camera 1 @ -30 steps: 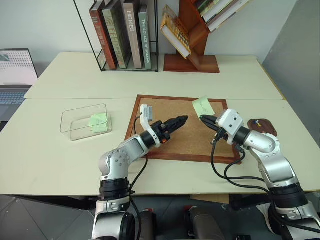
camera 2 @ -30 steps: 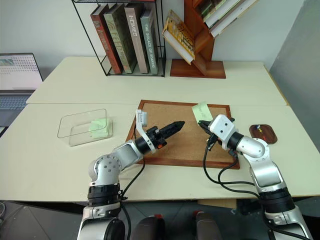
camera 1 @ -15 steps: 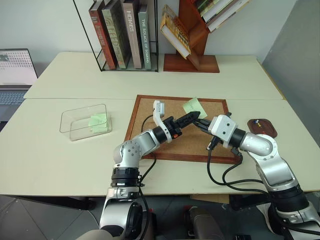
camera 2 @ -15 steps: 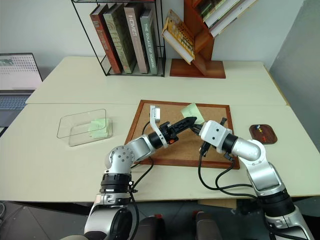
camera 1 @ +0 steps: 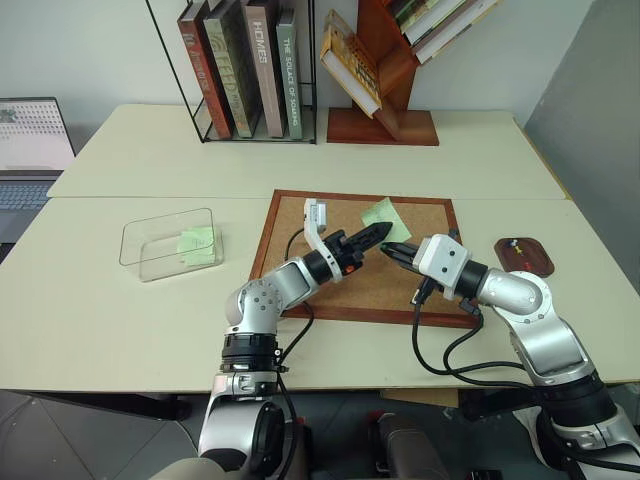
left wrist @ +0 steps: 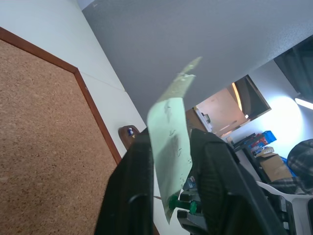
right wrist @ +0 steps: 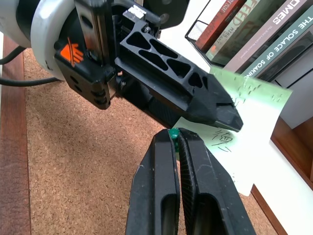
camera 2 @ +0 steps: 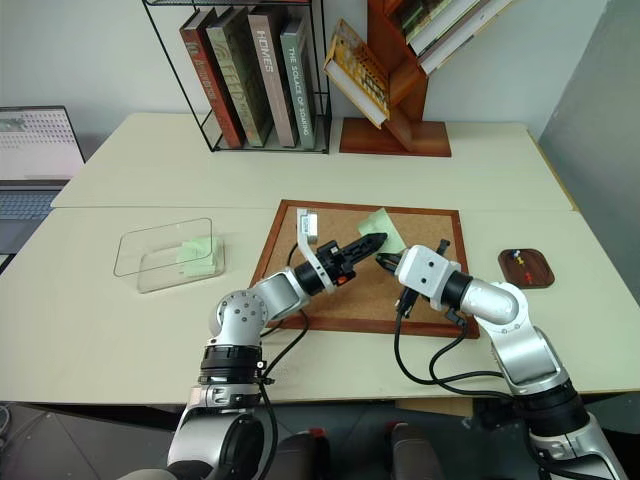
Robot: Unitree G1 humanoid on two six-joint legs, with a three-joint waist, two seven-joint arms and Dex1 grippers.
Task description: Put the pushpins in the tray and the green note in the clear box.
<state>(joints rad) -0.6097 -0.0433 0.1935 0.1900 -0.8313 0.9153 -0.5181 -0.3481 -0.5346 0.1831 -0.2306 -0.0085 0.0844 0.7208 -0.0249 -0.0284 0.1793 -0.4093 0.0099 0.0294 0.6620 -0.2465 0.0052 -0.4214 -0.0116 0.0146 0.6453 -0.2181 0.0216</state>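
Above the corkboard (camera 1: 300, 292), my left gripper (camera 1: 383, 231) is closing on the lower edge of the green note (camera 1: 381, 212), which stands up between its fingers (left wrist: 139, 161). My right gripper (camera 1: 388, 249) meets it tip to tip from the right and is shut on a green-headed pushpin (right wrist: 172, 133), pressed against the note (right wrist: 254, 103). The small dark tray (camera 1: 524, 262) lies on the table right of the corkboard, with pushpins (camera 1: 515, 243) in it as coloured specks. The clear box (camera 1: 150, 262) stands at the left, with green paper (camera 1: 198, 244) inside.
A wire rack of books (camera 1: 245, 65) and a wooden shelf (camera 1: 385, 70) stand at the back of the table. A laptop (camera 1: 30, 140) sits at the far left. Black cables (camera 1: 440, 345) hang from my right wrist over the table's front edge.
My right gripper brought the note leftward and my left gripper reached right to meet it. The left fingers, open earlier, are closing on the note.
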